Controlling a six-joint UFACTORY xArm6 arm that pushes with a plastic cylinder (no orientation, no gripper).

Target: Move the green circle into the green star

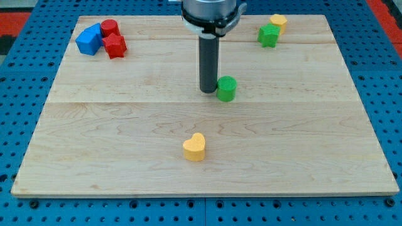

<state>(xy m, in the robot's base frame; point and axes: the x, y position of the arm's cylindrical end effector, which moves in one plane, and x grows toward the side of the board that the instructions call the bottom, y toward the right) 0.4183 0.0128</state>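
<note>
Wooden board point(125, 144) fills most of the frame, pale planks, resting on a blue pegboard surface point(19, 94) visible along every edge.

Arm: dark rod descends from the top centre of the frame. My tip point(208, 91) sits on the board just above centre, touching or very nearly touching the left side of the green circle point(226, 88). No jaws on this rod, so nothing to read as apart or together.

Upper left corner cluster: blue block point(89, 40), angular shape, touching a red star-like block point(115, 46) to its right; a red cylinder point(110, 27) sits just above, between the two.

Upper right: green star point(268, 35), with a yellow block point(278, 22) touching it at its upper right; shape of the yellow one unclear. The green circle lies well apart from the green star, below and to its left.

Lower centre: yellow heart point(195, 147), alone, well below my tip.
</note>
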